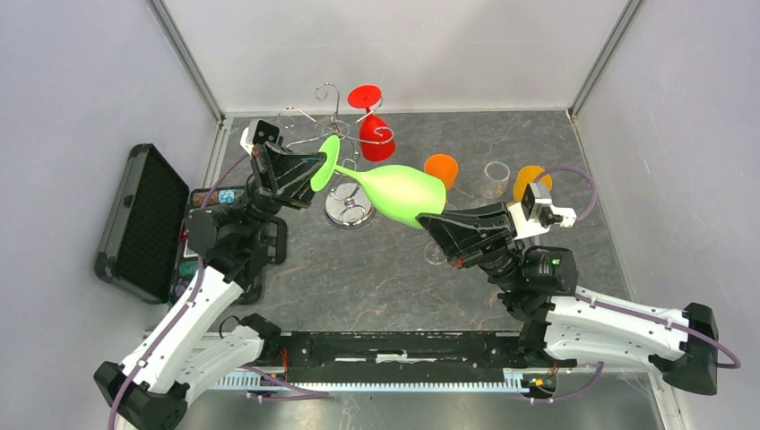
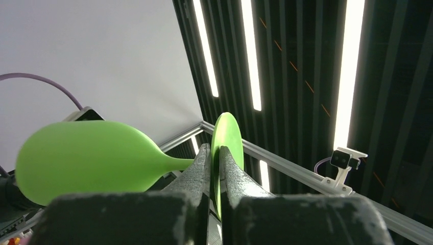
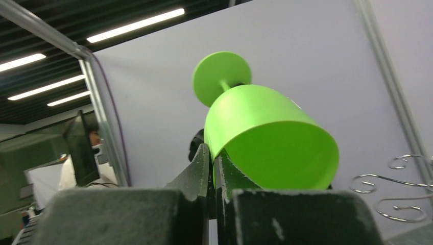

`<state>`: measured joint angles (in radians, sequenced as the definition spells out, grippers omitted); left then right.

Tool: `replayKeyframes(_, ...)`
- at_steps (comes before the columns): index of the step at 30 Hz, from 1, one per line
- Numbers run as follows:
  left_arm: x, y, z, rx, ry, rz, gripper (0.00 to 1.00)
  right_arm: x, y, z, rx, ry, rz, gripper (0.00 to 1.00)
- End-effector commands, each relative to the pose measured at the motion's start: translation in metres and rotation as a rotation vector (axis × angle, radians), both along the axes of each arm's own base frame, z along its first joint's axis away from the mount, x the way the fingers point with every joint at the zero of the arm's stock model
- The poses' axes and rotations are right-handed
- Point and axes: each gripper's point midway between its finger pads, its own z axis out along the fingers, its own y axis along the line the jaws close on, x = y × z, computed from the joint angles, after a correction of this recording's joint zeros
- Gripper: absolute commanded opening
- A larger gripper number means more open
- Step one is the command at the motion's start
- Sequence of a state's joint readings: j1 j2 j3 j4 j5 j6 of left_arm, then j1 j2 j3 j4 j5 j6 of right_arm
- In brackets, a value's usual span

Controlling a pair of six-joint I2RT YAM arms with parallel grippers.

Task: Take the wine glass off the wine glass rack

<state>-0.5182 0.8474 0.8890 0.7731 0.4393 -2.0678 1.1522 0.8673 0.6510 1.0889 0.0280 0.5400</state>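
A green wine glass (image 1: 394,190) lies on its side in the air in front of the chrome wire rack (image 1: 339,125). My left gripper (image 1: 315,170) is shut on the edge of its round foot (image 2: 227,138). My right gripper (image 1: 430,224) is shut on the rim of its bowl (image 3: 270,138), one finger inside and one outside. The glass hangs between both grippers, clear of the rack's curled arms. A red wine glass (image 1: 373,121) hangs upside down on the rack. The rack's shiny round base (image 1: 348,208) stands on the table below the green stem.
An orange glass (image 1: 440,168), a clear glass (image 1: 496,177) and another orange glass (image 1: 527,179) stand at the back right. An open black case (image 1: 143,219) lies at the left edge. Rack arm curls show at the right in the right wrist view (image 3: 398,189).
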Motion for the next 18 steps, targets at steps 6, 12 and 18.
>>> replayKeyframes(6,-0.007,0.003,0.007,-0.007,-0.054,0.029,0.6,-0.005,-0.026,0.03,0.076,-0.056,-0.069,0.0)
replayKeyframes(12,-0.009,-0.008,0.0,0.173,-0.219,0.19,1.0,0.025,-0.044,0.012,-0.05,0.04,-0.277,0.0)
replayKeyframes(18,-0.004,-0.019,-0.022,0.375,-0.392,0.325,1.0,0.068,-0.085,-0.037,-0.323,0.258,-0.573,0.0)
